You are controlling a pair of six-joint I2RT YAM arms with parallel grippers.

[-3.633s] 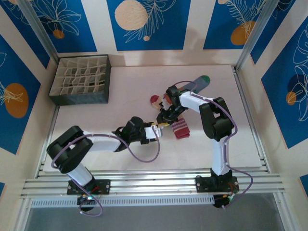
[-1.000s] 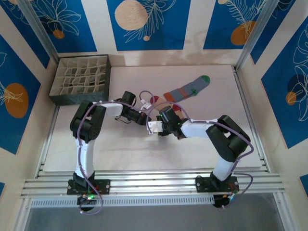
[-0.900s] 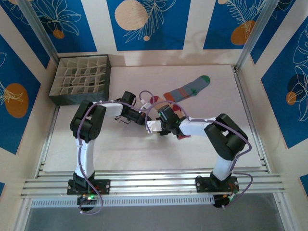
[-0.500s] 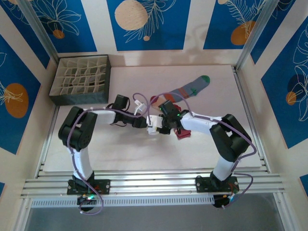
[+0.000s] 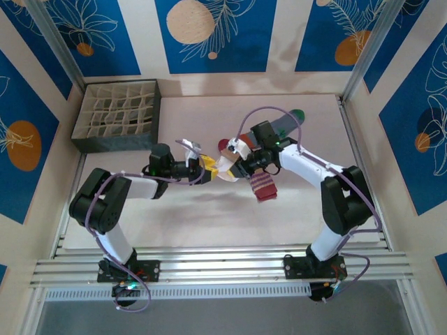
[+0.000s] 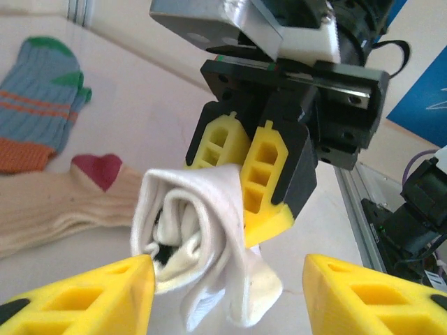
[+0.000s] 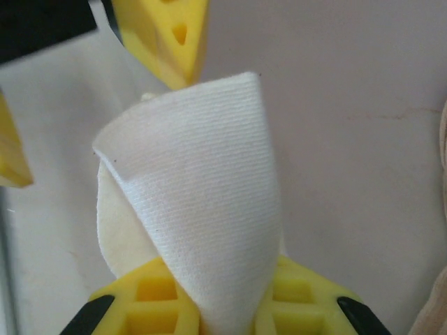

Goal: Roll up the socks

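Note:
The white sock [image 6: 195,244] is rolled into a loose bundle and held above the table. My right gripper [image 7: 223,307] is shut on one end of it, with the fabric [image 7: 202,209] rising between its yellow fingers [image 6: 262,174]. My left gripper [image 6: 227,293] stands open, one finger on each side of the roll's hanging end. From above, the roll [image 5: 223,167] sits between the left gripper [image 5: 207,167] and the right gripper [image 5: 236,165]. The peach sock [image 5: 263,187] with its maroon toe [image 5: 223,144] lies flat just behind. The grey-blue sock [image 6: 35,98] lies farther back.
A dark divided organiser box [image 5: 117,115] stands at the back left of the table. Metal rails [image 5: 223,266] run along the near edge. The right arm crosses above the grey-blue sock [image 5: 285,124].
My left gripper has opened and let go of the white roll, while my right gripper has shut on it. Both grippers have shifted slightly toward the back of the table.

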